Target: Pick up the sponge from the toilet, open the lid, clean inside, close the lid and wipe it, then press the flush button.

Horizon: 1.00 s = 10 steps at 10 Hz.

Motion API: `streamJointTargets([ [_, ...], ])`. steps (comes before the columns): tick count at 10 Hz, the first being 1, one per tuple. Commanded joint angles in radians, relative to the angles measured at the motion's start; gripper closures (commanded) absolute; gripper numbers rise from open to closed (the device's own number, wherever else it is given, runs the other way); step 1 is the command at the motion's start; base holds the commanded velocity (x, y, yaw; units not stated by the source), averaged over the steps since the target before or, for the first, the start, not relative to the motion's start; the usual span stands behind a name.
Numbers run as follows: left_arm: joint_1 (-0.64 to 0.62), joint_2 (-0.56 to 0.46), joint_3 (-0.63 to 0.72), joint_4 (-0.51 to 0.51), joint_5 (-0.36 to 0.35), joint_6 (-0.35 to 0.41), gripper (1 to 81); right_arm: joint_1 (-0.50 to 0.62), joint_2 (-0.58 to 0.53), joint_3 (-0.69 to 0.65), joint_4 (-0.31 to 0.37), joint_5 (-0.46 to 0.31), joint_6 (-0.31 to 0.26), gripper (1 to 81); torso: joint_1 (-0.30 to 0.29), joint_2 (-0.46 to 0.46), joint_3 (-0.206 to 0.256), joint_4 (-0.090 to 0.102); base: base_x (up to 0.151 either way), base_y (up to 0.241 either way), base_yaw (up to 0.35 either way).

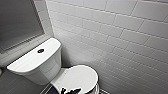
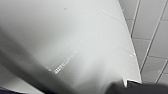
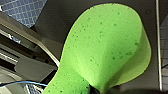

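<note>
The white toilet (image 1: 35,62) stands against the tiled wall with its oval lid (image 1: 80,76) down. The dark round flush button (image 1: 40,50) sits in the middle of the tank top. At the lid's near edge my left gripper (image 1: 71,90) shows as a dark shape with spread fingers, open. The left wrist view looks close onto the glossy white lid (image 2: 82,42). The bright green sponge (image 3: 107,47) looms large and bent in the right wrist view. My right gripper (image 3: 96,90) is shut on its lower end.
A white tiled wall (image 1: 120,37) runs along the right of the toilet, close to the bowl. A grey framed panel (image 1: 17,22) hangs above the tank. Grey wall tiles (image 1: 10,82) show left of the tank.
</note>
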Motion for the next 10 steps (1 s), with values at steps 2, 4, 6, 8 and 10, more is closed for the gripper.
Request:
streamJointTargets([
  [2, -0.190, -0.079, 0.151, 0.047, -0.238, 0.039, 1.0, -0.033, -0.022, 0.018, -0.022, -0.072, -0.003, 81.1, 0.000, -0.001, 0.013, 0.000, 0.000, 0.000, 0.000],
  [4, -0.188, -0.123, 0.181, 0.033, -0.257, 0.039, 1.0, -0.033, -0.020, 0.016, -0.022, -0.072, -0.003, 81.1, 0.000, -0.001, 0.025, 0.000, 0.000, 0.000, 0.000],
  [6, -0.181, -0.152, 0.212, -0.015, -0.267, 0.039, 1.0, -0.033, -0.019, 0.018, -0.022, -0.072, -0.003, 81.1, 0.000, -0.001, 0.024, 0.000, 0.000, 0.000, 0.000],
  [8, -0.173, -0.178, 0.250, -0.138, -0.287, 0.030, 1.0, -0.033, -0.017, 0.016, -0.021, -0.072, -0.003, 81.1, 0.000, -0.001, 0.024, 0.000, 0.000, 0.000, 0.000],
  [10, -0.172, -0.196, 0.270, -0.267, -0.286, -0.097, 1.0, -0.033, -0.013, 0.012, -0.021, -0.072, -0.003, 81.1, 0.000, -0.001, 0.024, 0.000, 0.000, 0.000, 0.000],
])
